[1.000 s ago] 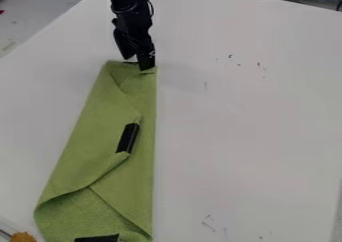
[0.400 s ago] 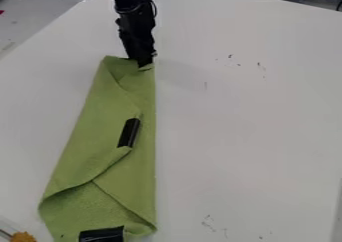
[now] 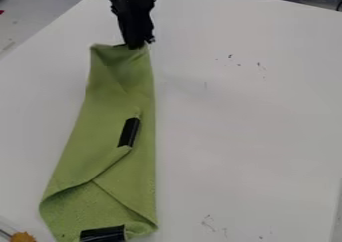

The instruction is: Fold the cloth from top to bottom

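Note:
The gripper (image 3: 137, 45) is at the top centre-left, shut on the upper edge of the green cloth (image 3: 110, 121). That top end of the cloth looks lifted off the table, while the rest lies as a long narrow strip down to the bottom edge of the view. One black strip (image 3: 129, 132) sits on the cloth's middle and another black strip (image 3: 103, 234) at its lower end. Overlapping layers form diagonal creases in the lower half.
The white table (image 3: 247, 121) extends to the right and left of the cloth. An orange object (image 3: 23, 237) lies at the bottom left corner. Dark items stand beyond the table's far edge at the top right.
The gripper has moved upward in the view with the cloth's top end. The cloth's lower end has slid up slightly, showing more of the lower black strip.

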